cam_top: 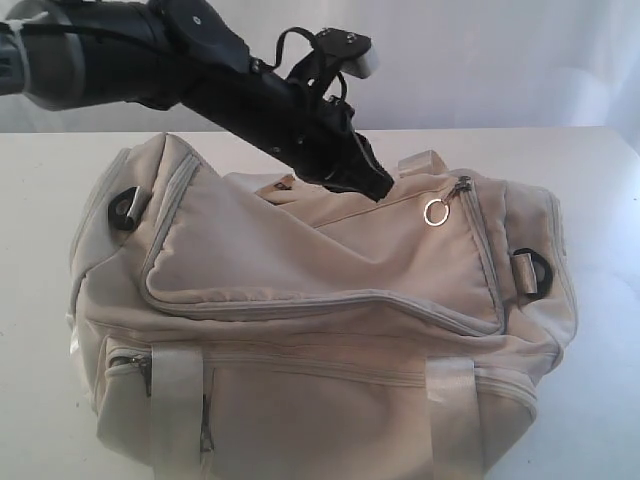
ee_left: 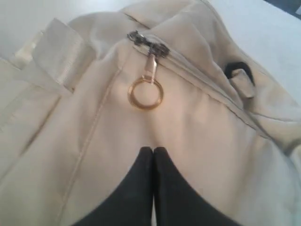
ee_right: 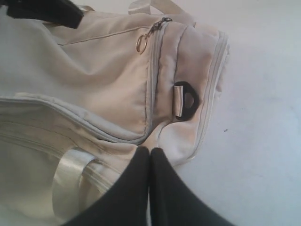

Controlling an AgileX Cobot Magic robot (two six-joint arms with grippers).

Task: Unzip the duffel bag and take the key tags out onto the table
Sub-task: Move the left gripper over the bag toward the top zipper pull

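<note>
Jaws both closed, empty; left pair near zipper ring (ee_left: 146,93).

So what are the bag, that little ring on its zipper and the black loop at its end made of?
The bag looks like soft, matte beige fabric: it creases and sags. The ring seems to be metal, shiny and gold-toned, with bright glints. The black loop is smooth and looks rigid, plastic or coated metal; the look leaves it open.
</note>
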